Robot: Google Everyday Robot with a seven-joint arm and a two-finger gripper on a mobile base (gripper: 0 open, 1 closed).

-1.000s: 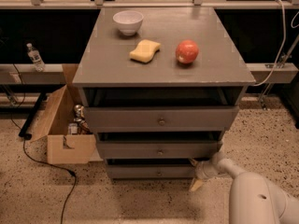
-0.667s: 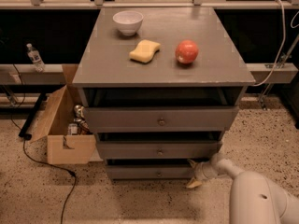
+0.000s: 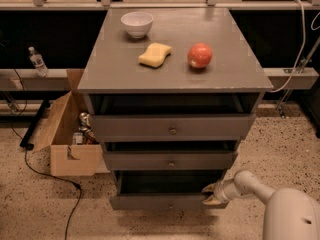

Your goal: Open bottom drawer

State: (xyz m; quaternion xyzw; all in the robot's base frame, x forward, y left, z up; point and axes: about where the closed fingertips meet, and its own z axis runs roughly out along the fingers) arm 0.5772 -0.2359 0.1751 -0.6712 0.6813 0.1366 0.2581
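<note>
My white gripper (image 3: 209, 194) is down low at the right end of the grey wooden bottom drawer (image 3: 145, 202), the lowest of 3 and a bit open, with my fingers pinching its front board, which looks stiff and heavy.

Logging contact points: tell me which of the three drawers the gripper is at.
The bottom drawer, the lowest front; the gripper sits at its right end, below the middle drawer and top drawer.
</note>
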